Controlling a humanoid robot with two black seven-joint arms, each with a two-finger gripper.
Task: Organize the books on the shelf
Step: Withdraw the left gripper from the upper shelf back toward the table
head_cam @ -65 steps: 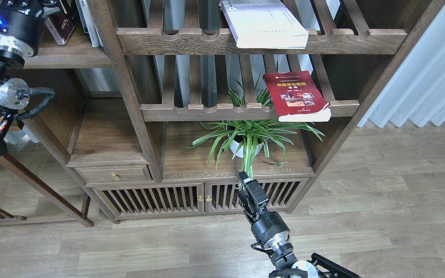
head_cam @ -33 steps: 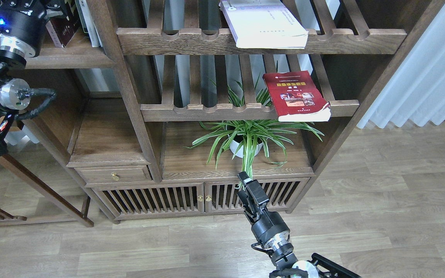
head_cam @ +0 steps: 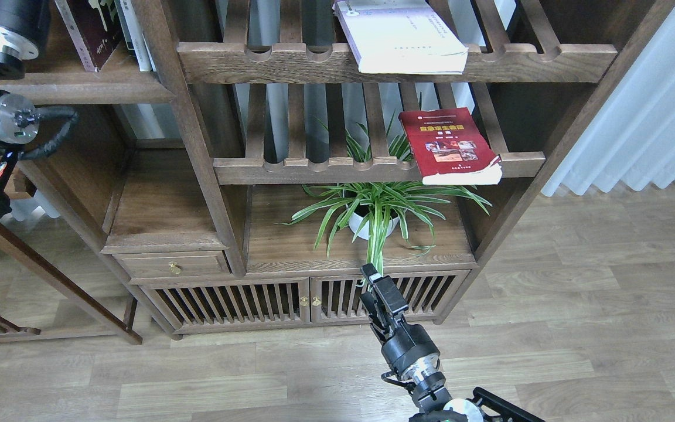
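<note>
Your left arm has gone up and back since a moment ago: the wrist housing now sits right in the top-left corner and its gripper is out of the shot, so you can't tell how its claw stands. The maroon book [head_cam: 88, 29] it was covering is now more exposed, standing nearly upright on the solid dark shelf [head_cam: 79, 88] at the upper left, leaning a little, with a few pale books [head_cam: 132, 32] just beside it on the right.

Your right gripper [head_cam: 372, 287] hasn't budged. It hangs low in front of the cabinet doors [head_cam: 302, 302], pointing up toward the spider plant [head_cam: 372, 205], nothing in it. The fingers may look pressed together, dark and seen nearly end-on, but the claw is open.

The red book [head_cam: 452, 145] lies flat on the middle slatted rack [head_cam: 314, 170], toward its right end, its front corner hanging past the scalloped rail. The white book [head_cam: 402, 35] lies flat on the upper slatted rack [head_cam: 244, 61], also poking out over the front rail. Both are well apart from either arm.
</note>
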